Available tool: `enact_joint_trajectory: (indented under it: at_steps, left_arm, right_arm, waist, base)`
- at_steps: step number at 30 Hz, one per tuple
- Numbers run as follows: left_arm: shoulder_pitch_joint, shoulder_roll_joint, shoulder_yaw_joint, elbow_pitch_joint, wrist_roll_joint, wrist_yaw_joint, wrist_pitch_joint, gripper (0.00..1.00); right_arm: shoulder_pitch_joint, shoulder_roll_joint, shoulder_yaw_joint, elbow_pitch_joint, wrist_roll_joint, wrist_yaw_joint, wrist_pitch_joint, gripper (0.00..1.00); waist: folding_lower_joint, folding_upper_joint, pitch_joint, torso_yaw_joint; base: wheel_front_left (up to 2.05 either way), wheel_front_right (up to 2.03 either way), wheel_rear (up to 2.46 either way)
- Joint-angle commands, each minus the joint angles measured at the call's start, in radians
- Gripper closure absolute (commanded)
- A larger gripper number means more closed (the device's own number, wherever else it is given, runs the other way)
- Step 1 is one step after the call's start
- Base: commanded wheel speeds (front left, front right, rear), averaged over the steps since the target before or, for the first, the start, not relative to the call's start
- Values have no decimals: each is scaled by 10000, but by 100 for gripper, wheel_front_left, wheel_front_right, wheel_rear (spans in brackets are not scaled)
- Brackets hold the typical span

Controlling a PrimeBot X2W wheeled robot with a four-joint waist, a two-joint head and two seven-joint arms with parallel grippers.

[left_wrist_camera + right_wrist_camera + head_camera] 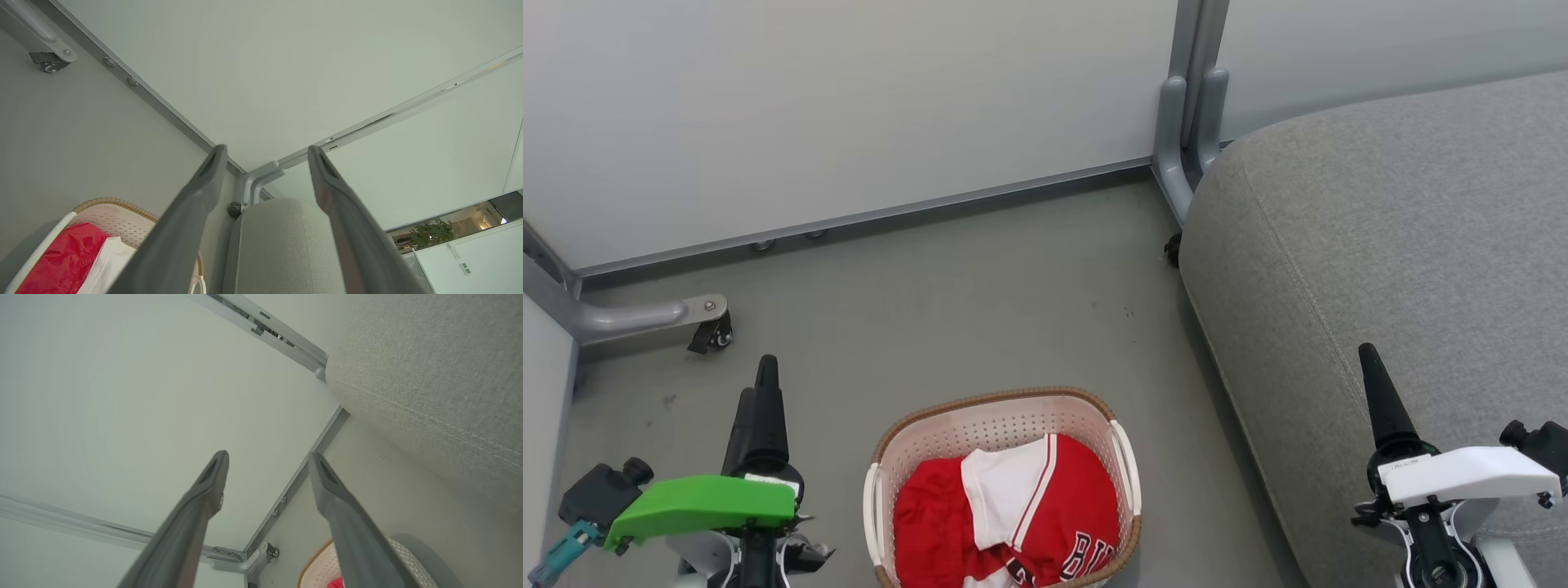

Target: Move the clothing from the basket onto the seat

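Observation:
The cream basket [996,398] with a brown rim stands on the floor at the bottom centre, between my two arms. The red and white clothing [1013,523] lies bunched inside it, black lettering showing on one fold. The grey seat [1380,245] fills the right side, higher than the basket. My left gripper [758,392] points up at the basket's left, open and empty. My right gripper [1372,367] hovers over the seat's front edge, also open. In the left wrist view my left gripper [266,153] frames the seat [282,245], with the basket [110,202] and clothing [65,261] lower left. In the right wrist view my right gripper [268,457] is spread, with the seat [429,375] upper right.
Pale partition walls close off the back and left. A metal foot with a caster [709,331] juts out at the left, and a grey post [1188,122] stands by the seat's far corner. Grey floor [972,302] stretches beyond the basket.

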Motion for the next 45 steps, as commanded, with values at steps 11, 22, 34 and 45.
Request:
enact_joint_trajectory:
  at_steps: [11, 22, 34, 45]
  left_arm:
    - [-266, 81, -420, -334, 2243, 320, -439, 0]
    - [-204, 93, -713, -246, 3809, 529, -787, 0]
    - [-250, 106, -1010, -242, 5337, 736, -1130, 0]
    - [-231, 116, -1234, -47, 6610, 922, -1399, 0]
  right_arm:
    - [-270, -98, 443, -332, -1928, 3, -457, 0]
    - [-200, -112, 655, -268, -3271, 3, -805, 0]
    - [-155, -126, 977, -292, -4646, 4, -1141, 0]
    - [-159, -139, 1203, -213, -5807, 5, -1419, 0]
  waist:
    - [0, 0, -19, 22]
    - [0, 0, -46, 64]
    - [0, 0, -15, 122]
    - [0, 0, -45, 164]
  base:
    - [0, 0, 0]
    - [0, 0, 0]
    - [0, 0, 0]
    - [0, 0, 0]
